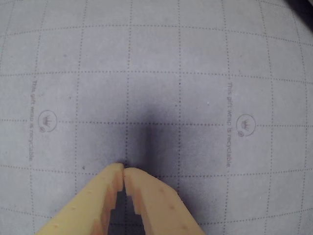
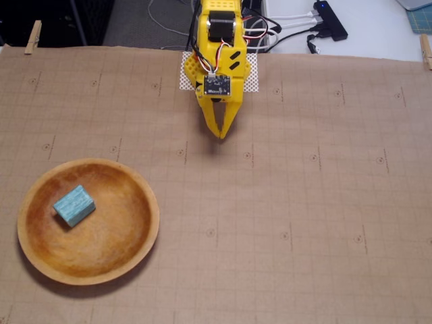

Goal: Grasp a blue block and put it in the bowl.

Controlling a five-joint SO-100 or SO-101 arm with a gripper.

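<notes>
Yellow hand (image 1: 123,168) pinched empty; matte teal blue block (image 2: 74,205), seemingly foam, in wooden bowl (image 2: 135,260).

Brown gridded wrapping paper (image 2: 304,223) covers the table, clothespins (image 2: 32,36) clipping its far edge.

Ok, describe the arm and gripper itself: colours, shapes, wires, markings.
The arm is bright yellow plastic with black motor blocks and two black slanted slots on its front. A small dark circuit board sits at the wrist, with red, white and black wires looping above it. The gripper has two tapering yellow fingers; in the wrist view their inner edges are stepped and the faces dimpled.
</notes>
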